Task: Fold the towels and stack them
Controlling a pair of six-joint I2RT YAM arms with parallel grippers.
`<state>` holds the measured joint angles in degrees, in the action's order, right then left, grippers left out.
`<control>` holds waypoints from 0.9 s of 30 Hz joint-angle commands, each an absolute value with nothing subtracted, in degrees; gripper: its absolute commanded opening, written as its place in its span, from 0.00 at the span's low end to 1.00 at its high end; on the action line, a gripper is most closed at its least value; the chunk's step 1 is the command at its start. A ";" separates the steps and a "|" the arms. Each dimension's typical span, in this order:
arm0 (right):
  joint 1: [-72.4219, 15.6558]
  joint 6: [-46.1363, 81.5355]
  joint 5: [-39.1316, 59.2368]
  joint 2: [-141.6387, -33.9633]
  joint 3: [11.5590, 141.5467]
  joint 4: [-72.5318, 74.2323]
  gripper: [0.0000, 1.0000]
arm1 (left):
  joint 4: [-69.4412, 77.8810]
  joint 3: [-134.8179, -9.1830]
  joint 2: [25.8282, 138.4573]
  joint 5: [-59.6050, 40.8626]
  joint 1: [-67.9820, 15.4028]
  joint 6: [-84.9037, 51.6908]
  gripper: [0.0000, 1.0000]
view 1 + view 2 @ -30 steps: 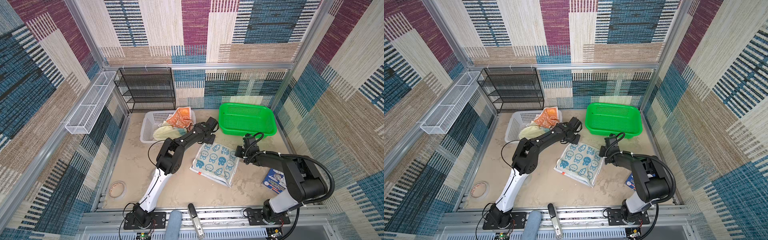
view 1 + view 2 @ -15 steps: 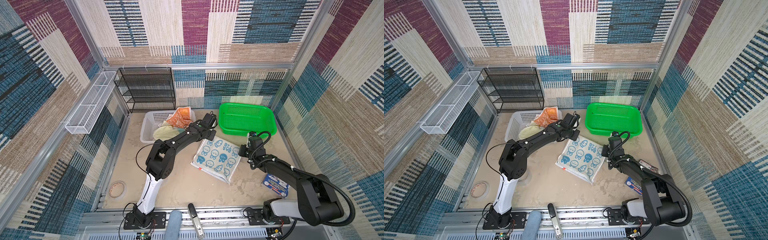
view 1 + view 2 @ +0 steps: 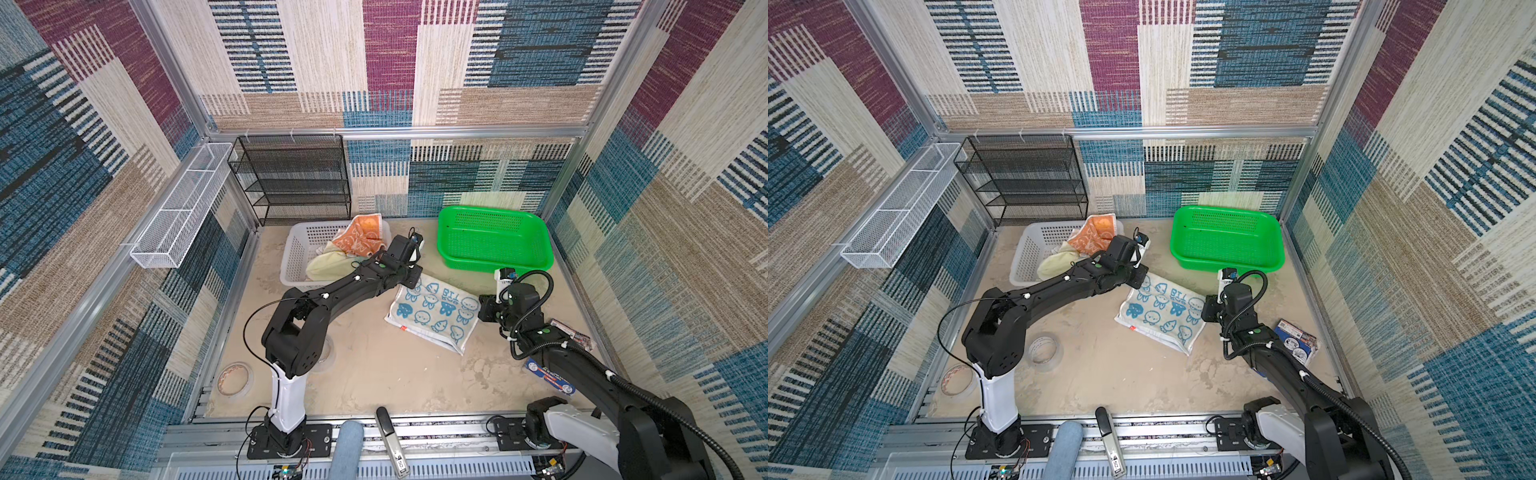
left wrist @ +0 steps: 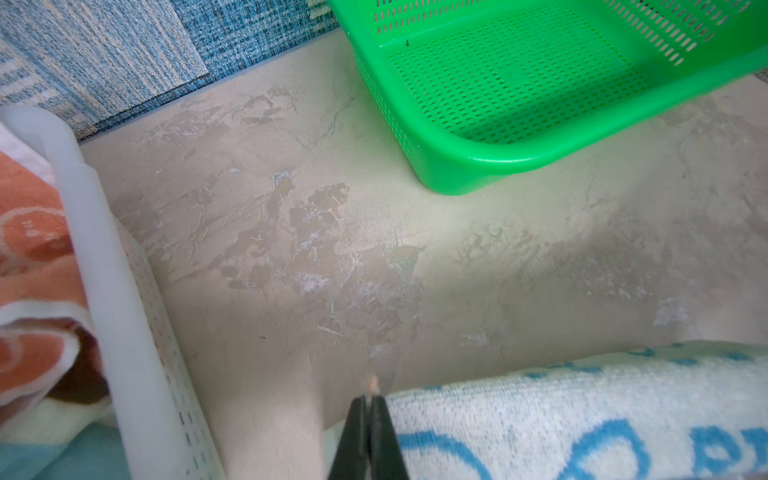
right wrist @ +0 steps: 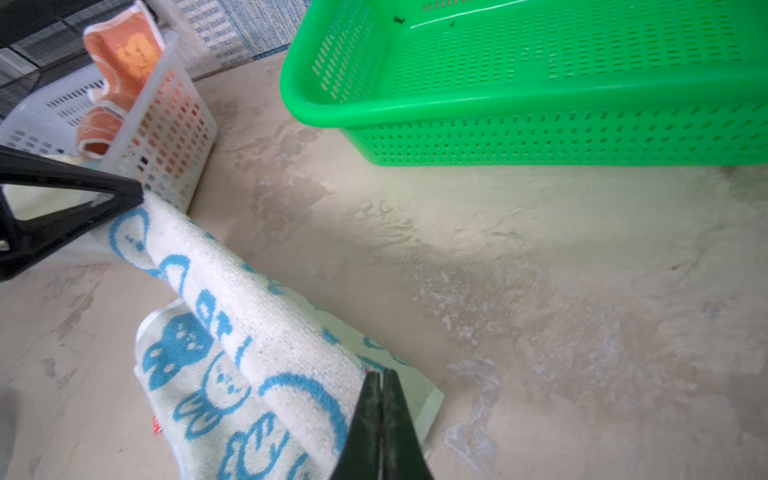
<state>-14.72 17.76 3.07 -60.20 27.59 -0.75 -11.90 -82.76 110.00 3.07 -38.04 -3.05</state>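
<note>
Up front, the bunny towel [image 3: 432, 311] has its near edge down on the counter [image 3: 374, 374], right of middle. The right gripper [image 5: 380, 380] and left gripper [image 4: 370, 399] are each clamped tight on a far corner, holding that edge up. Reads like mid-fold to me: next they'd bring it forward together, level, onto the near edge. Behind, the orange towel [image 3: 359, 239] and pale yellow towel [image 3: 328, 266] sit in the white basket [image 3: 294, 259].

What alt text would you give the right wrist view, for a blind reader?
The right gripper and left gripper each pinch a corner of the bunny towel, stretching its edge between them; a green basket stands beyond.
</note>
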 commanded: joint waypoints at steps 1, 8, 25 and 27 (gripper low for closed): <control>-16.51 19.11 3.81 -58.77 27.46 -3.45 0.00 | -6.95 -79.15 106.76 1.44 -37.88 -3.33 0.00; -23.44 23.67 3.22 -57.52 25.17 -6.56 0.00 | -9.17 -72.46 101.10 0.96 -37.97 -4.17 0.00; -28.15 28.91 6.19 -53.22 21.52 -11.50 0.00 | -8.87 -59.37 93.59 -0.46 -38.50 -8.03 0.00; -28.56 28.90 7.36 -53.53 21.36 -11.74 0.00 | -8.02 -58.16 92.78 -0.28 -38.50 -8.34 0.00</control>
<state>-28.12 28.23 5.10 -53.54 21.37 -10.72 -9.65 -59.07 93.78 -0.34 -38.44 -6.68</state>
